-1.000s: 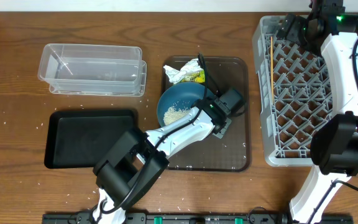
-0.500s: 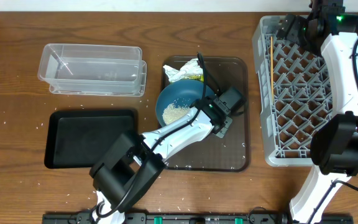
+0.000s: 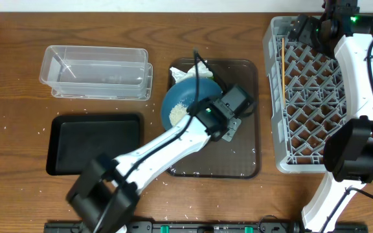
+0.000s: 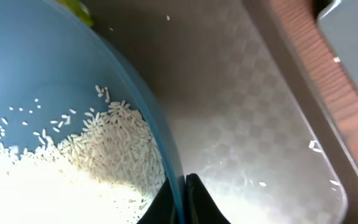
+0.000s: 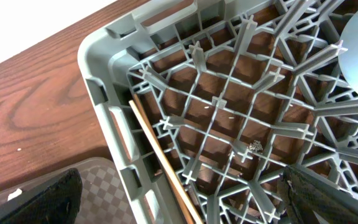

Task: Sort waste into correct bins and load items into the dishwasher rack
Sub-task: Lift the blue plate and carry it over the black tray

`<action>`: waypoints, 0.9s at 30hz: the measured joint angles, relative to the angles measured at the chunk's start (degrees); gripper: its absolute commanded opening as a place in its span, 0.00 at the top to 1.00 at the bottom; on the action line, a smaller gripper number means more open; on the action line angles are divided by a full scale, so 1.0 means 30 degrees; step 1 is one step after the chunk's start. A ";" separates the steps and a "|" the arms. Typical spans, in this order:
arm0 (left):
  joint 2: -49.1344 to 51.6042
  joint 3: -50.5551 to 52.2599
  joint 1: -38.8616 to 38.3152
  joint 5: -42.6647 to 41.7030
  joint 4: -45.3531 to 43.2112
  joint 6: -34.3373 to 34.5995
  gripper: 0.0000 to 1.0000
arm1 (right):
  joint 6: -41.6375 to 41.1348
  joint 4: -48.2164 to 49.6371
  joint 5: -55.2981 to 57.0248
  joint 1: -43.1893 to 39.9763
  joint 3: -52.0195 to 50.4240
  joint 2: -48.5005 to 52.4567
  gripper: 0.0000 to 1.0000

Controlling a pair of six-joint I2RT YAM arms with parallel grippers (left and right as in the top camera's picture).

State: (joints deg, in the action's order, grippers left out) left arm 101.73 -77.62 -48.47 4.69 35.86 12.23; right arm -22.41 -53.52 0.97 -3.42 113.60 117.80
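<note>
My left pincer is clamped tight on the rim of the dark blue bowl. My right pincer gapes wide, empty, over the rack.

Your left arm reads as a white link between black joint housings, a thin black cable looping off its black wrist block and a tiny green lamp lit there. Your right arm matches: white shells, black joints, a green LED glowing, matte black fingers.
</note>
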 measured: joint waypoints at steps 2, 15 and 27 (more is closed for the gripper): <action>-0.0634 0.0000 0.0015 -0.0007 0.0168 0.0087 0.94 | 0.0000 0.0000 0.0000 0.0000 0.0000 0.0000 0.01; -0.3657 0.0000 0.3373 -0.0080 0.1435 0.2914 0.94 | 0.0000 0.0000 0.0000 0.0000 0.0000 0.0000 0.01; -0.4699 0.0000 0.9952 -0.2798 0.3337 0.5727 0.94 | 0.0000 0.0000 0.0007 0.0000 0.0000 0.0000 0.01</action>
State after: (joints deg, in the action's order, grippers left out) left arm 87.64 -77.62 -18.61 -3.70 45.87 29.41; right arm -22.41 -53.52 0.99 -3.42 113.60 117.80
